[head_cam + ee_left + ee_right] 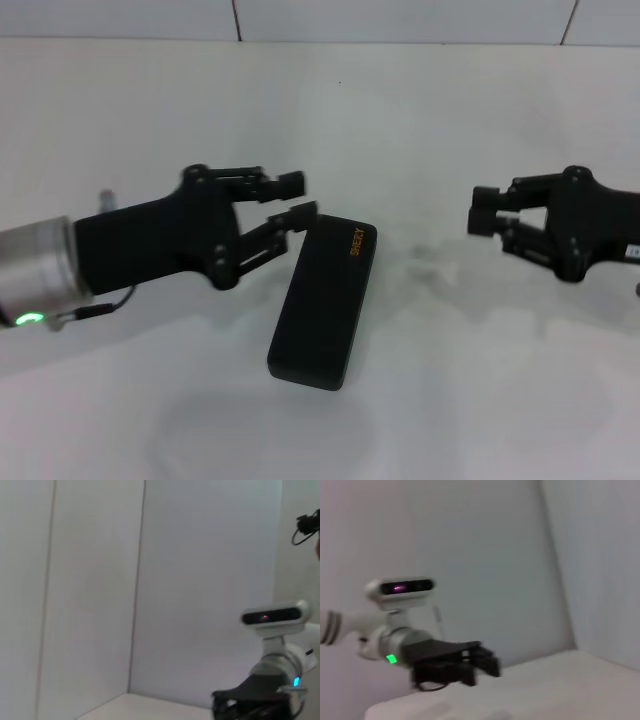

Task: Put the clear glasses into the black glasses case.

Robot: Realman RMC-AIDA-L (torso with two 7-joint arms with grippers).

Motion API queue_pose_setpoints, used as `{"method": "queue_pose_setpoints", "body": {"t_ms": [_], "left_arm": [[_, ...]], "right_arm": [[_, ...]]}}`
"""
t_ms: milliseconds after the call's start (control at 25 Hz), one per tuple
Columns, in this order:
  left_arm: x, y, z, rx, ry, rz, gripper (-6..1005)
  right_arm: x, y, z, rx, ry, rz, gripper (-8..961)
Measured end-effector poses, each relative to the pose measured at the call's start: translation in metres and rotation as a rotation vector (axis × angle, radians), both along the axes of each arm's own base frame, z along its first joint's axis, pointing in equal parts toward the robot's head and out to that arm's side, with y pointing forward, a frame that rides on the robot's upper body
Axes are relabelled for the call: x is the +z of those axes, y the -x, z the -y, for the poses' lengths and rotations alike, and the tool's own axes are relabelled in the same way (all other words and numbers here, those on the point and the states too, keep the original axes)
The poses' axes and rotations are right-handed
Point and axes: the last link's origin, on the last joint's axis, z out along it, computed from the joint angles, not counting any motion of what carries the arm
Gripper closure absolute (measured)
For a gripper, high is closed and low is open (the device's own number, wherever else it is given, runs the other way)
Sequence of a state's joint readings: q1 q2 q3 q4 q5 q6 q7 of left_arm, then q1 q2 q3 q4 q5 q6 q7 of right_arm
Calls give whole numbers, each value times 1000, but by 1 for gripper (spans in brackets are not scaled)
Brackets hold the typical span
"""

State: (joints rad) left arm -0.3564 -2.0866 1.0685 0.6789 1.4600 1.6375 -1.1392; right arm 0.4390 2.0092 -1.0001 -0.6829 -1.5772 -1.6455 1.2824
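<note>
We're seeing bright, even light on the white desk [420, 400], nearly washed out. Soft, faint shadows pool beside and below the black glasses case [324, 302]. Its orange lettering stays readable though slightly soft. Both wrist views look dimmer and hazy, and the left end effector [482, 666] there is smeared with blur.

Black glasses case [323, 302] closed, flat on table, angled.

Black glasses case [322, 305], orange lettering [356, 242]
</note>
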Motion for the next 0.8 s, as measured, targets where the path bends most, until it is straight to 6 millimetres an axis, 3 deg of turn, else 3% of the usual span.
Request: {"method": "queue_pose_setpoints", "body": {"t_ms": [200, 560, 800], "left_arm": [[15, 13, 12, 47, -33, -14, 634], [27, 38, 29, 117, -32, -48, 259], [29, 42, 41, 109, -38, -34, 257]], "right_arm": [[-4, 9, 9, 145, -2, 16, 655], [-9, 22, 7, 228, -18, 34, 447], [-12, 24, 8, 260, -19, 37, 293]]}}
